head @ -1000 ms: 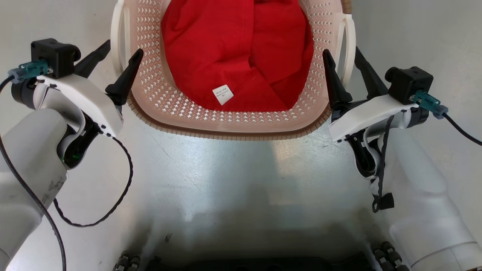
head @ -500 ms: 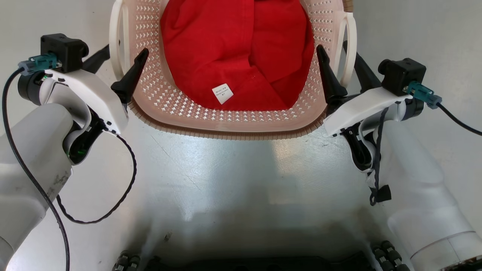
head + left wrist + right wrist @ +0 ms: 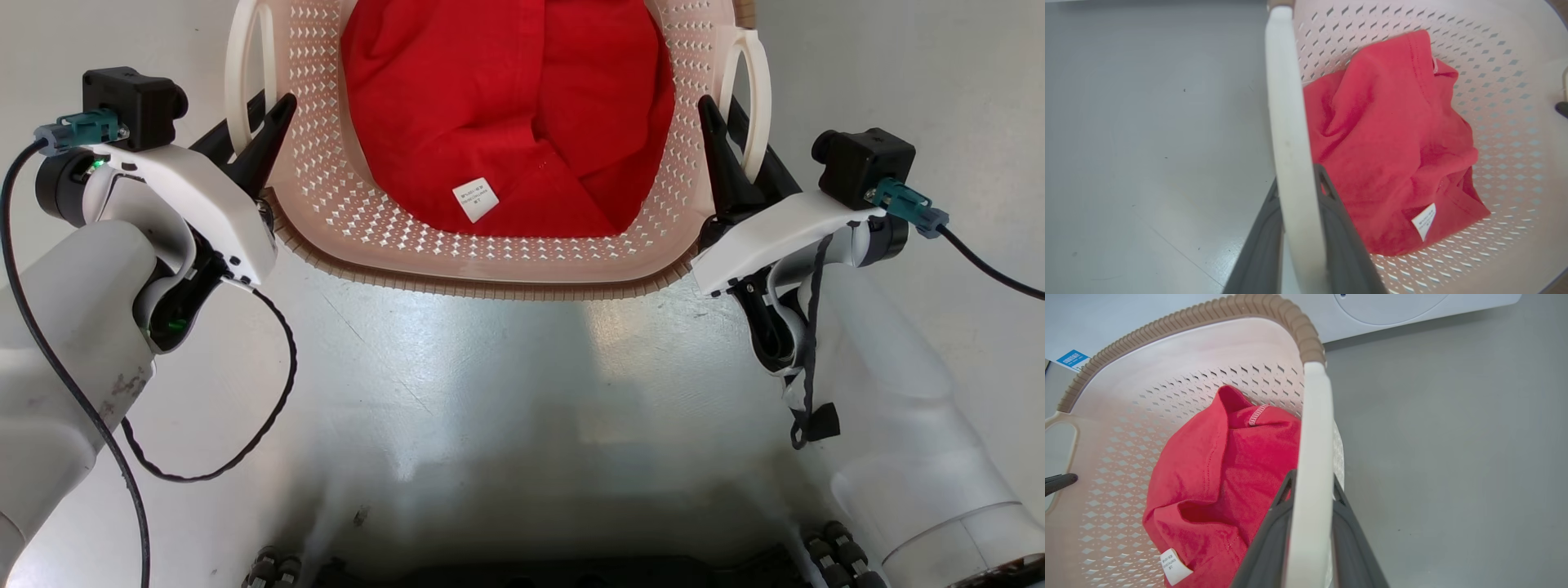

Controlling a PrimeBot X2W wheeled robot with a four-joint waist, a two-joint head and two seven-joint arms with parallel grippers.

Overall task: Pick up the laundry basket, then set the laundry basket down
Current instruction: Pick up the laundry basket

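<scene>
Head view first: a second ago both pairs of dark fingers stood spread on either side of the white side handles, and now they have closed in. The left gripper (image 3: 257, 122) pinches the left handle (image 3: 237, 82) and the right gripper (image 3: 722, 122) pinches the right handle (image 3: 755, 90). Each wrist view confirms it: the pale bar of the handle (image 3: 1290, 122) runs straight up between the left fingers (image 3: 1347, 245) with no gap showing, and the same holds for the right handle (image 3: 1312, 457) and the right fingers (image 3: 1351, 547). So the grasp looks made on both sides, and the lift is the step in hand. Whether the base has left the floor (image 3: 506, 384) yet I cannot tell.

The laundry basket (image 3: 490, 286) sits directly ahead of the robot between the two arms, its brown rim nearest the camera. The far end lies close to a white washing machine (image 3: 1392, 306).

Inside is one crumpled red garment (image 3: 506, 106) with a small white label (image 3: 476, 200) turned up. It lies low against the perforated walls and well below the rim, so it seems unlikely to spill in a level lift.
</scene>
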